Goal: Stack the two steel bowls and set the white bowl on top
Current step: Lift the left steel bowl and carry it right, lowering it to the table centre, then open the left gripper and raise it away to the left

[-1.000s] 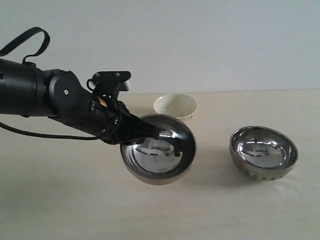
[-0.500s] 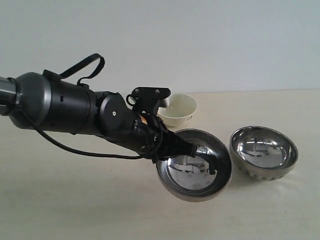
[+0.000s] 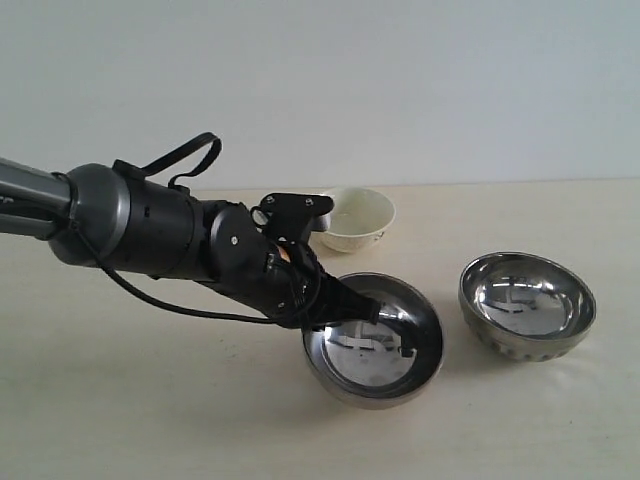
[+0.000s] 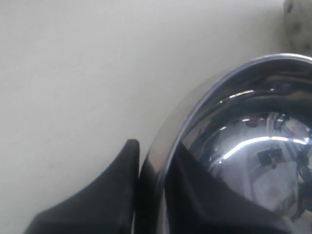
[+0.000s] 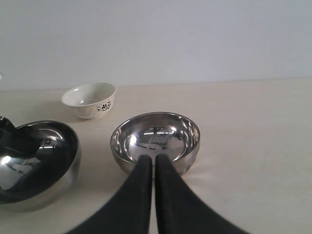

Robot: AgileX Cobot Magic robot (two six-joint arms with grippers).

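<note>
**Item record: two steel bowls, one white bowl, two grippers**

**Exterior view.**
- Jaws: the left gripper is clamped across the rim of the smooth steel bowl, one finger inside and one outside.
- The black left arm reaches in toward the bowl.
- The smooth steel bowl is tilted, with its mouth turned toward the camera. It sits just left of the fluted steel bowl, a clear gap between them. Whether its base touches the table cannot be told.
- The fluted steel bowl stands upright on the table, ungripped.
- The white bowl stands upright, well to the left of the fluted steel bowl and farther back. It is apart from both metal bowls.
- The right gripper is not seen here.

**Left wrist view.**
- Jaws: the left gripper pinches the rim of the smooth steel bowl between two dark fingers.
- The bowl's mirrored inside fills much of the frame. Bare table shows beyond it.

**Right wrist view.**
- Jaws: the right gripper has its fingers pressed together and holds nothing. Its tips lie in front of the near wall of the fluted steel bowl.
- The smooth steel bowl leans just beside the fluted steel bowl, not touching it.
- The white bowl, with a dark mark on its side, stands beyond the fluted steel bowl and apart from it.
</note>
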